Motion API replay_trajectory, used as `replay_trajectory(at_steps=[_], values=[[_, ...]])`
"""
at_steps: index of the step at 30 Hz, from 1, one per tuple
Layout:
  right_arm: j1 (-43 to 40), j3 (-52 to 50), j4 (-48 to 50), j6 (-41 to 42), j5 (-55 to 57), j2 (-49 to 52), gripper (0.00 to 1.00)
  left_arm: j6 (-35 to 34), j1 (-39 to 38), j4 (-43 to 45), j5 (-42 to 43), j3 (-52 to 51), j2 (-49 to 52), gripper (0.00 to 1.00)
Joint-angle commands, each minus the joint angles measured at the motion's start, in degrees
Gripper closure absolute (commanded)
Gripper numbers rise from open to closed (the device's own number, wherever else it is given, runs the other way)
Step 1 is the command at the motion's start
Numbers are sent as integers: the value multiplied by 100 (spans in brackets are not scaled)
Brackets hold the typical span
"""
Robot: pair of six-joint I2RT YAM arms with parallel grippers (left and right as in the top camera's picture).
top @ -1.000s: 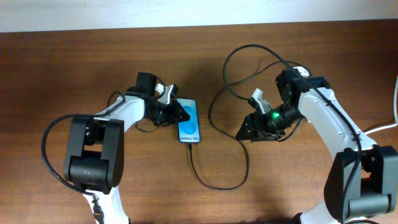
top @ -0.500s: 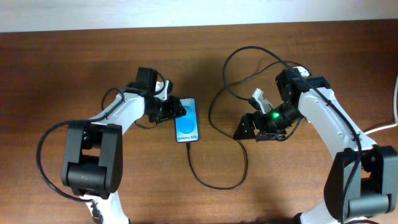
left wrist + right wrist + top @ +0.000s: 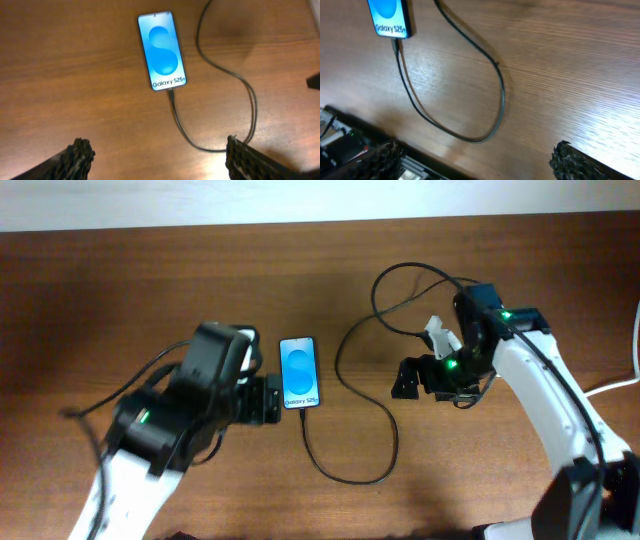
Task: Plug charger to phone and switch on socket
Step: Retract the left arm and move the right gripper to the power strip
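Note:
The phone lies flat mid-table, its blue screen lit, and is also seen in the left wrist view and the right wrist view. The charger is a thin black cable whose tip sits in the phone's bottom edge. From there it loops forward and back toward the right arm. My left gripper hovers just left of the phone's lower end, open and empty. My right gripper is open and empty above bare wood right of the cable. The socket is out of view.
A thick white cord enters from the right edge behind the right arm. The cable's upper loop lies near the back of the table. Dark hardware with wires shows at the lower left of the right wrist view.
The left arm drew back from the phone toward the front left while its gripper opened. The right gripper opened too and shifted slightly. The phone stayed put with the cable in it.

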Motion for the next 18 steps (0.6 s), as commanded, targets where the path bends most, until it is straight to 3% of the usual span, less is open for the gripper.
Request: replay_trajectory(at_steps=[1, 4, 7, 9, 10, 12, 15, 16, 18], values=[[-37, 22, -50, 846, 1012, -673, 2, -409, -195, -577, -625, 9, -1252, 9], [-149, 22, -70, 1211, 1274, -1154, 2, -452, -192, -1161, -824, 9, -2184, 7], [-1088, 22, -68, 1152, 1250, -1327, 2, -1246, -192, -2218, -2031, 9, -3082, 4], [-1681, 22, 68, 1005, 1244, -1233, 3, -1360, -192, -2277, -2337, 9, -3567, 0], [-1856, 22, 190, 942, 1250, -1169, 8, -1397, -192, -2280, -2494, 9, -3707, 1], [-2264, 22, 612, 837, 1167, -935, 53, -1394, -192, -2352, -2743, 9, -3934, 1], [-2476, 22, 1084, 839, 990, -566, 78, -1392, -192, -2511, -2796, -42, -3934, 1], [-2505, 52, 1311, 887, 992, -267, 92, -1392, -192, -2640, -2953, -85, -3934, 1], [-2511, 481, 1368, 1014, 990, 361, 96, -1392, -192, -2660, -2981, -87, -3934, 1]])
